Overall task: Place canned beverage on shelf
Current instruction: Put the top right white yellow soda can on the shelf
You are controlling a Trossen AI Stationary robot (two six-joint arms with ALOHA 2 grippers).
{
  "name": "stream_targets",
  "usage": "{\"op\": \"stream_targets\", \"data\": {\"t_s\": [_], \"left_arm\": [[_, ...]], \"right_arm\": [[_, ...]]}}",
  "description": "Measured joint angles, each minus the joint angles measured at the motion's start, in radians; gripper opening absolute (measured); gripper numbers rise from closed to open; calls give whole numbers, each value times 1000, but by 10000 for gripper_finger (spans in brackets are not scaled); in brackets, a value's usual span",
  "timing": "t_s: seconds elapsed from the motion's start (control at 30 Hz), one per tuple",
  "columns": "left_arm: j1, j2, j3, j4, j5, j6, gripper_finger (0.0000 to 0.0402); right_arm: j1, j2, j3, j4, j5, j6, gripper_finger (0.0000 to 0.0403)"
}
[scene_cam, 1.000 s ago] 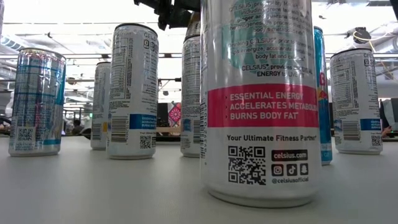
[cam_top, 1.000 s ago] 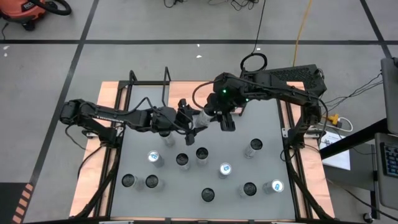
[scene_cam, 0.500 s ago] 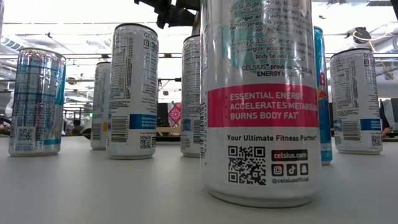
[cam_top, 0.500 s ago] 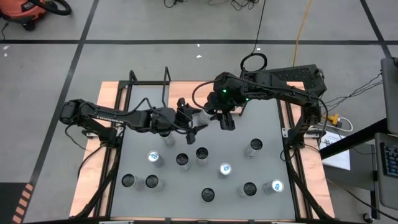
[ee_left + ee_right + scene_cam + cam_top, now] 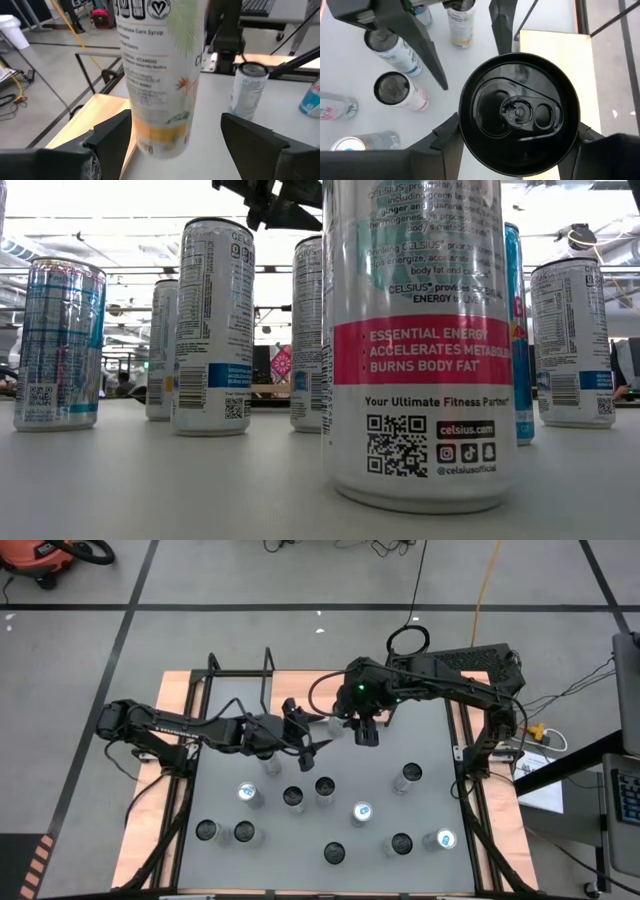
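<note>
Big grey table (image 5: 420, 740) below us, both dark arms meeting over its far half, and cans scattered all across the near half. At the middle of the far edge there's the shelf (image 5: 232, 688), its light-wood board showing beside thin black rods. The right arm reaches in from the far right, and the right gripper (image 5: 364, 730) points down at a slant with the canned beverage (image 5: 519, 114) clamped between its fingers, one pressed to each side of the black lid, pull tab facing up at the wrist camera. Seen from the left wrist, that same can (image 5: 162, 75) hangs upright, its pale label with small print and a palm design filling the view, its base right by the wood edge strip of the table; whether it's touching the surface I can't quite say from here. The left arm stretches in from the left, and the left gripper (image 5: 308, 735) sits just beside the can with its fingers (image 5: 112, 135) spread wide, one either side of it and touching nothing. So the can is near the shelf, not on it. Down at table level, a white Celsius can (image 5: 420, 340) looms closest, with similar silver cans (image 5: 214, 325) standing behind.
</note>
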Motion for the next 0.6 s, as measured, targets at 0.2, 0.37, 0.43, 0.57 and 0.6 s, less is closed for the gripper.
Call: {"op": "stream_targets", "data": {"t_s": [0.2,0.37,0.43,0.57,0.6], "left_arm": [[-2,-11,-1,-68,-4,-26,300],[-17,-20,-1,-120,-3,-27,300],[-24,-19,-2,-136,-2,-27,300],[-41,-19,-2,-143,-3,-27,300],[-45,-22,-2,-149,-3,-27,300]], "right_arm": [[-29,0,-29,-17,-2,9,187],[-75,0,-51,-30,0,-9,187],[-97,0,-54,-25,-1,-25,187],[-147,0,-56,2,-29,-65,186],[-159,0,-56,10,-34,-72,184]]}}
